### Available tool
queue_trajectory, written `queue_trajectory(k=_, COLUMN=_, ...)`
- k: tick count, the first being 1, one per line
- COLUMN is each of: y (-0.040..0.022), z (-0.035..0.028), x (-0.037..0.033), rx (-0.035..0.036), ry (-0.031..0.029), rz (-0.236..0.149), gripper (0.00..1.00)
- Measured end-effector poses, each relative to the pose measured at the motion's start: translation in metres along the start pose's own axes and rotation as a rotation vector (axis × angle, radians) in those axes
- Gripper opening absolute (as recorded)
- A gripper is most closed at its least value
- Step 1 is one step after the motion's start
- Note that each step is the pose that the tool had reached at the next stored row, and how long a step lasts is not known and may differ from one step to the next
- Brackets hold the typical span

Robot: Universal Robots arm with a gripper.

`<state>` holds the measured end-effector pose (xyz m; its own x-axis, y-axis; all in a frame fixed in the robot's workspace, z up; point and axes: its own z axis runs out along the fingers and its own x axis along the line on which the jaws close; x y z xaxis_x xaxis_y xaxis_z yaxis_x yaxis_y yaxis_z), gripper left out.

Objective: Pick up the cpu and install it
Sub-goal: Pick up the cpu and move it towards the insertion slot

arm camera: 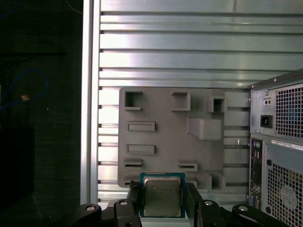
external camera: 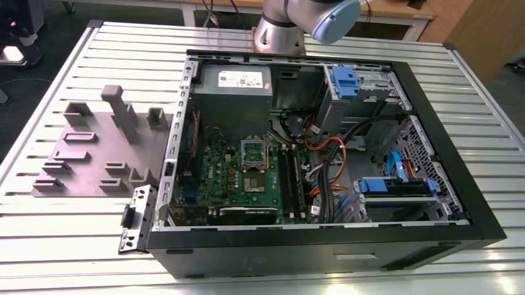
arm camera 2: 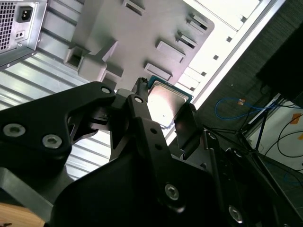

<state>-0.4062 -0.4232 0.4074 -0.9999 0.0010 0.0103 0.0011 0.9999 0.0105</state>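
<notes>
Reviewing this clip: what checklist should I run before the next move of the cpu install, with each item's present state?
1. cpu clamped in the gripper: ok, in both wrist views the fingers press two opposite edges.
2. cpu square in the grasp: ok.
3. cpu off the grey fixture: ok, the fixture lies well beyond it.
4. Socket open and empty: ok.
5. Cables away from the socket: ok, they lie to the exterior view's right.
6. cpu's orientation mark: cannot tell.
</notes>
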Motion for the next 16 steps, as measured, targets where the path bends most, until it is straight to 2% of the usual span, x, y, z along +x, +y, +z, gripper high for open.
queue_trajectory(k=16, y=0.0000, z=0.0000, x=-0.0050, rx=-0.0001, ry=-0.0001, rz=0.000, gripper=0.47)
